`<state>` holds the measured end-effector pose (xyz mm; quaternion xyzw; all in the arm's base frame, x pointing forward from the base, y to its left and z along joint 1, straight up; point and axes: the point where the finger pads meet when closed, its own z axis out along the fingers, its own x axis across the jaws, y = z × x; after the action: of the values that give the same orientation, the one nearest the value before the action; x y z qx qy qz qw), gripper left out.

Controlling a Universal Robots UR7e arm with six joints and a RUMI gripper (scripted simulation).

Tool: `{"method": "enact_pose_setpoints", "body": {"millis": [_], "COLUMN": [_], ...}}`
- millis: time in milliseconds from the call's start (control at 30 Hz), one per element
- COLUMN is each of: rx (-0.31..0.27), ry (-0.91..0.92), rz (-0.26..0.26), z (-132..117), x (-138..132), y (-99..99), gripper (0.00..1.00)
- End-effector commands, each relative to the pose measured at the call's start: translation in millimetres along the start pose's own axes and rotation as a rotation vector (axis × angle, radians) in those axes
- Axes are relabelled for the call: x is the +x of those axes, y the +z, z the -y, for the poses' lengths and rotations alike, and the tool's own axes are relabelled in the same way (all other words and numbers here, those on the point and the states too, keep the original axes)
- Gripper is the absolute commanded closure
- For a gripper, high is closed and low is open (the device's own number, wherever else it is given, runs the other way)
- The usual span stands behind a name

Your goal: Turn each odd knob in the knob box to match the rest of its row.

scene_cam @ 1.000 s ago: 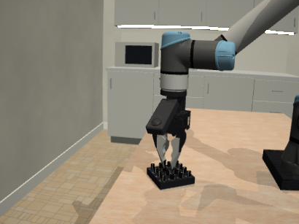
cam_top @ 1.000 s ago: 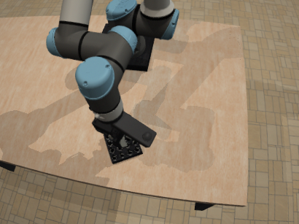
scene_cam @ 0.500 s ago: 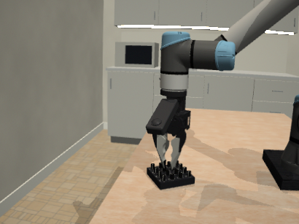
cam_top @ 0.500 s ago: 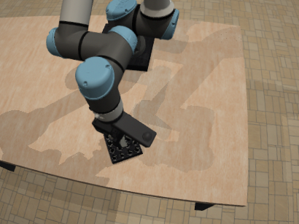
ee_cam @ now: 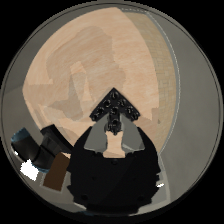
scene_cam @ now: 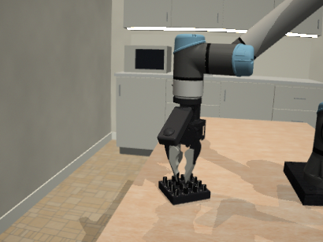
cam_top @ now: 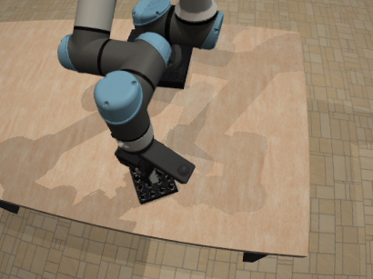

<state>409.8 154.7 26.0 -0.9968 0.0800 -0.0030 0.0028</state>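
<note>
The black knob box (cam_top: 156, 196) (scene_cam: 191, 198) (ee_cam: 103, 103) lies flat on the table, with several small black knobs standing up in rows. My gripper (scene_cam: 182, 181) (ee_cam: 114, 113) points straight down over the box, its grey fingertips low among the knobs. The fingers are only a little apart, with a narrow gap between the tips. A knob shows at that gap in the wrist view, but I see no clear grip on it. The fingers and gripper body hide part of the box. The knob marks and row letters are too small to read.
The wooden table (cam_top: 282, 163) (scene_cam: 252, 141) carries the box near its front edge in the top view. Neighbouring knobs stand close around the fingertips. The arm's black base (cam_top: 175, 78) (scene_cam: 305, 188) stands farther back on the table.
</note>
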Motion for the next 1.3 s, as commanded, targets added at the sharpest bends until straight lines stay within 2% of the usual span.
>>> {"method": "enact_pose_setpoints", "body": {"millis": [0, 867, 1267], "rx": [0.000, 0.000, -0.001], "ry": [0.001, 0.001, 0.001], "rz": [-0.003, -0.003, 0.003], "z": [-0.2, -0.2, -0.7], "x": [2.7, 2.6, -0.2], "y": [-0.9, -0.7, 8.3], "gripper": [0.89, 0.89, 0.89]}}
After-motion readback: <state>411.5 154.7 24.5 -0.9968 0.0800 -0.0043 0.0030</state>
